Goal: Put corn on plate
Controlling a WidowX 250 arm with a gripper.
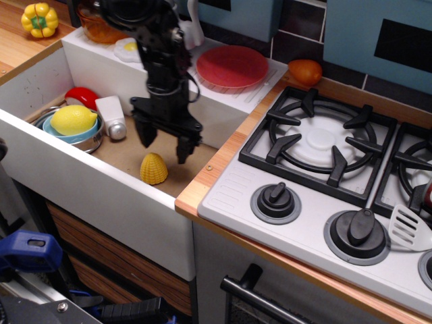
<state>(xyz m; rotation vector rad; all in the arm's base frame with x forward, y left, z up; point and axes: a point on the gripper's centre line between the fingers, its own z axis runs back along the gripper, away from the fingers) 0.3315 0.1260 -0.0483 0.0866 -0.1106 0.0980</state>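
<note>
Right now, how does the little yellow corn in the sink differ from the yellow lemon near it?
The corn has ridged kernel rows and a stubby dome shape; the lemon is smooth and oval. The corn stands bare on the sink floor, while the lemon rests in a light-blue bowl. The open gripper hangs just above the corn; nothing is over the lemon. Both are yellow, similar in size, and inside the sink.
</note>
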